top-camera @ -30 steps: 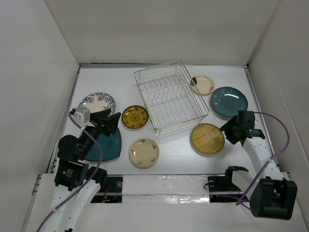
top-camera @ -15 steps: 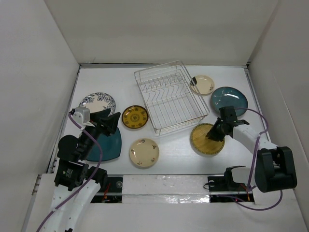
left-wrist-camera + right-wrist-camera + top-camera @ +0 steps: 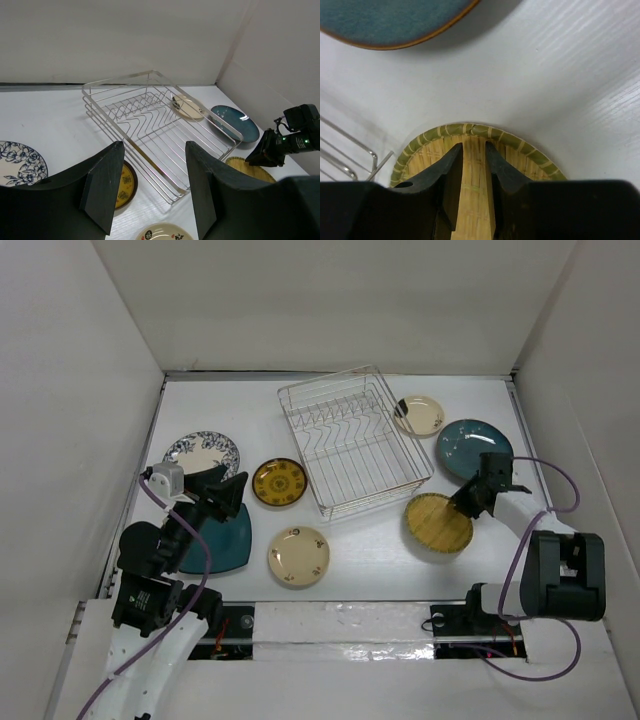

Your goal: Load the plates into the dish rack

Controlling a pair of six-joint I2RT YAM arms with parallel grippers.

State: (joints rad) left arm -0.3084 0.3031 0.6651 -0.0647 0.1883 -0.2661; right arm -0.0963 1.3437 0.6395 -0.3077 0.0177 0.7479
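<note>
The wire dish rack [image 3: 375, 495] stands empty at mid-table. A tan grid plate [image 3: 435, 528] lies tilted to its right. My right gripper [image 3: 468, 504] rests its fingertips [image 3: 452, 155] on that plate just inside the far rim, jaws narrowly apart, the weave showing between them. Behind it lie a round teal plate [image 3: 474, 448] and a small cream plate [image 3: 420, 415]. My left gripper [image 3: 235, 492] hangs open over a squarish dark teal plate [image 3: 225, 540]. Nearby are a blue-white floral plate [image 3: 203, 452], a yellow plate [image 3: 279, 482] and a cream plate [image 3: 298, 556].
White walls close in the table on the left, back and right. The right arm's cable [image 3: 560, 485] loops over the table's right edge. The rack sits at an angle, its near corner [image 3: 372, 162] close to the tan plate.
The right gripper swung in over the tan plate and narrowed its jaws. The plate then slid a little right and tipped. The left arm stayed put.
</note>
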